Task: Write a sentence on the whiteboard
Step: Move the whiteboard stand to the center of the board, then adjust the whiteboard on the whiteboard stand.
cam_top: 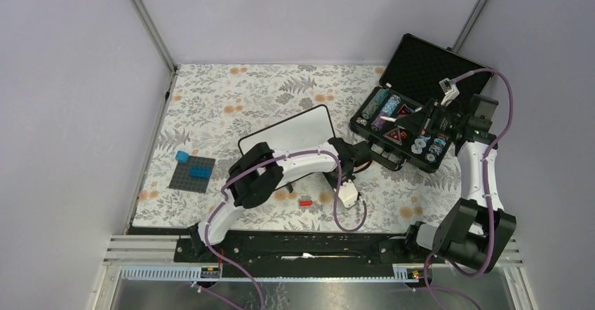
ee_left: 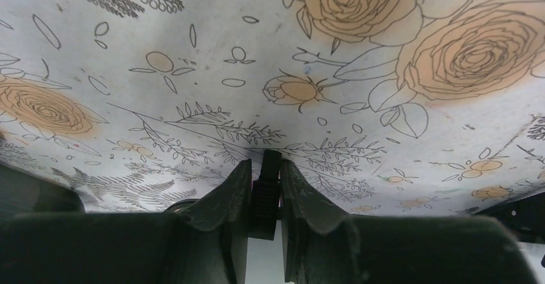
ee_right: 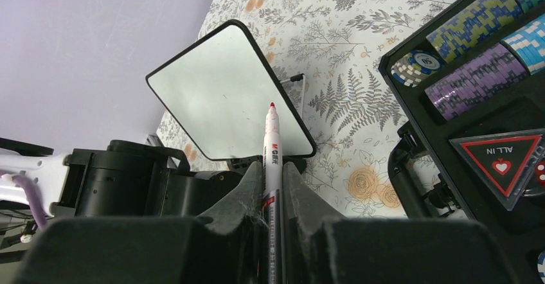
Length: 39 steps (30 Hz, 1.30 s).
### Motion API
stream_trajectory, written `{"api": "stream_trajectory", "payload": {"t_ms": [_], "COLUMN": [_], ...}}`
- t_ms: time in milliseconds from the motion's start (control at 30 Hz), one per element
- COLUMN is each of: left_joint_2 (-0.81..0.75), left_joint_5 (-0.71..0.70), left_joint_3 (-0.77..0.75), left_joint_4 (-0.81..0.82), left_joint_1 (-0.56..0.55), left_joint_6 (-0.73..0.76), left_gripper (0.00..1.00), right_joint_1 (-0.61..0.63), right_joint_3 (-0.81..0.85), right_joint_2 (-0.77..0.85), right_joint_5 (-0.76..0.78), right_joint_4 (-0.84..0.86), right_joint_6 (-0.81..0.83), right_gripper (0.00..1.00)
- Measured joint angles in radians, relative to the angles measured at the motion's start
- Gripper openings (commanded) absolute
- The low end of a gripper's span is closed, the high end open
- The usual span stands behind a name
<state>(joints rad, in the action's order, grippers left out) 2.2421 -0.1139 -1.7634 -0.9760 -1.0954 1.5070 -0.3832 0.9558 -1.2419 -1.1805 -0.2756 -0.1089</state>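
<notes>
- The left gripper point(ee_left: 265, 163) is clenched on a thin black strip. I read that as a short foot jutting from the rim of the whiteboard point(ee_right: 218, 85), pinned so it won't slide under a pen stroke.
- From the right wrist view, that gripper sits right at the board's nearest edge, which leaves the white face clear.
- The whiteboard lies mid-table on the flowered cloth point(ee_left: 160, 59), beside the open black case point(ee_right: 392, 65) and partly under the left forearm.
- The right gripper point(ee_right: 272, 168) is grasping a marker point(ee_right: 272, 136) along its barrel. The red tip is bare and aimed at the board but well short of it.
- The small red piece point(cam_top: 305, 202) on the cloth near the arms looks like the cap.
- No sentence yet, the surface is blank.
- My call: one arm is bracing the board and the other is ready to write, so the pen's approach comes next.
</notes>
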Motion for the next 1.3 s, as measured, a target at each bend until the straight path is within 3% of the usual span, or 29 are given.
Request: {"api": "stream_trajectory", "payload": {"t_ms": [133,267,367,400,667,967,1100,1233,1300], "left_joint_2": [0.003,0.003,0.000,-0.005,-0.182,-0.514,-0.707,-0.863,-0.929], "left_joint_5": [-0.010,-0.017,-0.020,-0.021,0.045,0.245,0.393,0.512,0.532], "left_joint_3": [-0.005,-0.009,-0.011,-0.010,0.106,0.182,0.257,0.323,0.361], "left_joint_4": [-0.003,0.024,0.054,0.063,0.105,0.123,0.154,0.234,0.273], "left_joint_1": [-0.007,-0.027,-0.054,-0.061,-0.087,-0.043,0.136,0.492,0.611], "left_joint_6": [-0.013,-0.063,-0.097,-0.106,-0.227,-0.577,-0.782,-0.984,-1.069], "left_gripper": [0.26,0.53,0.94,0.99,0.99,0.99,0.99,0.99,0.99], "right_joint_1": [-0.004,-0.004,-0.004,-0.004,-0.004,0.084,0.200,0.317,0.382], "right_joint_3": [0.000,-0.002,-0.002,-0.002,0.012,0.108,0.143,0.177,0.192], "right_joint_2": [0.001,0.006,0.015,0.019,0.025,0.009,-0.010,-0.037,-0.046], "right_joint_5": [-0.010,-0.015,-0.017,-0.017,-0.016,0.032,0.094,0.172,0.214], "right_joint_4": [0.000,0.000,-0.001,-0.003,-0.015,-0.035,-0.045,-0.079,-0.091], "right_joint_6": [0.000,0.000,0.000,0.000,-0.001,0.008,0.029,0.064,0.086], "right_gripper": [0.00,0.00,0.00,0.00,0.00,0.00,0.00,0.00,0.00]}}
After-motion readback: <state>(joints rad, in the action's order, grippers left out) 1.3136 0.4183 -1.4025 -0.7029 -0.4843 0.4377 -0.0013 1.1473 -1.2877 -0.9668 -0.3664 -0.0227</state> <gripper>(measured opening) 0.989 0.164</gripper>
